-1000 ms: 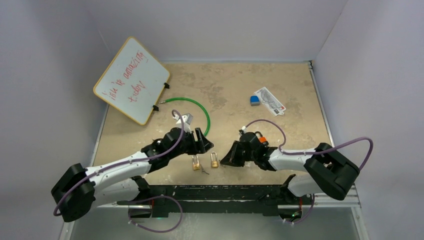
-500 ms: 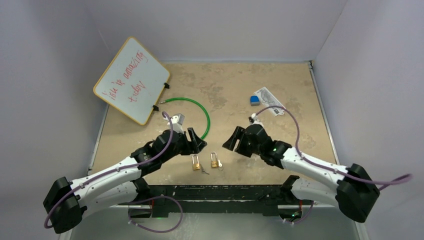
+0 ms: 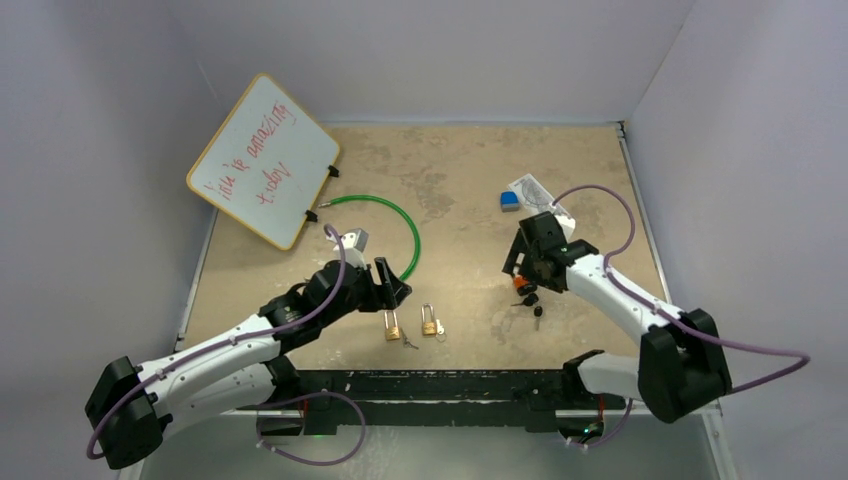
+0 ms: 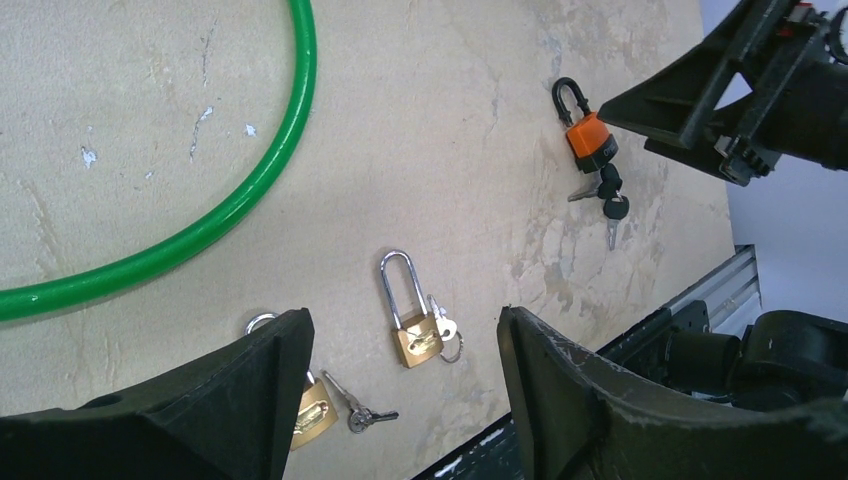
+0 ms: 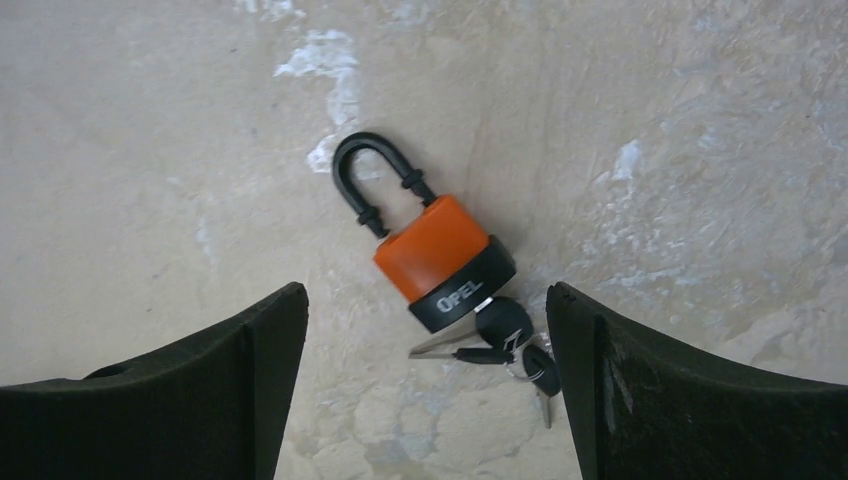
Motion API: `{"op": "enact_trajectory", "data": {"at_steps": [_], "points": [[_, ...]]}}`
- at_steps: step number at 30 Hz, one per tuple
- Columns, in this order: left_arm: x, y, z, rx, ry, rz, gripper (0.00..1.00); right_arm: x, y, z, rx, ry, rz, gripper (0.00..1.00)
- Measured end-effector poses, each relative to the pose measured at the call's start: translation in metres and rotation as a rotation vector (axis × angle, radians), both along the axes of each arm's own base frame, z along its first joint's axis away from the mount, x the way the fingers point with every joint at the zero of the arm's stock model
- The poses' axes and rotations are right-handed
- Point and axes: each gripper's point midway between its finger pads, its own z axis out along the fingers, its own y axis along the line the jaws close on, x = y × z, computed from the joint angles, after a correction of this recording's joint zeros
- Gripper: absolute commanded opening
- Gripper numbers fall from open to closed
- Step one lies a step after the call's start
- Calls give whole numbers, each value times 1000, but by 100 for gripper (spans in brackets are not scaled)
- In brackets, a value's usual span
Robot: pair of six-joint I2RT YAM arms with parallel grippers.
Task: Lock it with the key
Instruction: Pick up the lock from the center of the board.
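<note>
An orange padlock (image 5: 445,260) with a black shackle lies flat on the table, its black-headed key bunch (image 5: 510,340) loose beside its base. My right gripper (image 5: 425,295) hovers open just above it, touching nothing. From above, the padlock (image 3: 523,286) sits just below the right gripper (image 3: 522,266). Two brass padlocks (image 3: 430,322) (image 3: 392,326) with small keys lie near the front edge. My left gripper (image 4: 402,325) stands open and empty above them; one brass padlock (image 4: 415,338) shows between its fingers, and the other (image 4: 315,410) is partly hidden behind the left finger (image 4: 250,400).
A whiteboard (image 3: 262,160) leans at the back left. A green hoop (image 3: 405,225) lies beside the left gripper. A blue block (image 3: 510,200) and a printed packet (image 3: 540,200) lie at the back right. The table's front rail (image 3: 450,385) runs just below the padlocks.
The right gripper has opened and swung right and back from beside the brass padlocks. The left gripper drew back slightly.
</note>
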Motion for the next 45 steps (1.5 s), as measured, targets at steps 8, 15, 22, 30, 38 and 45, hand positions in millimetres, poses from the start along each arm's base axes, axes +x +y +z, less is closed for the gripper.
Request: {"op": "enact_trajectory", "data": {"at_steps": [8,15,22,30,38,45], "points": [[0,0,1,-2,-2,-4,70,14,2,-26,-22,155,69,81],[-1,0,1,-2,-3,-5,71,11,9,-35,-13,211,133,76],[-1,0,1,-2,-2,-5,71,7,9,-37,-9,222,150,70],[-1,-1,-2,6,3,-9,71,-5,4,-48,-26,257,150,55],[-1,0,-3,18,-3,-18,71,1,4,-48,-35,236,175,0],[-1,-1,-2,19,-7,-24,73,3,42,-6,160,22,385,0]]}}
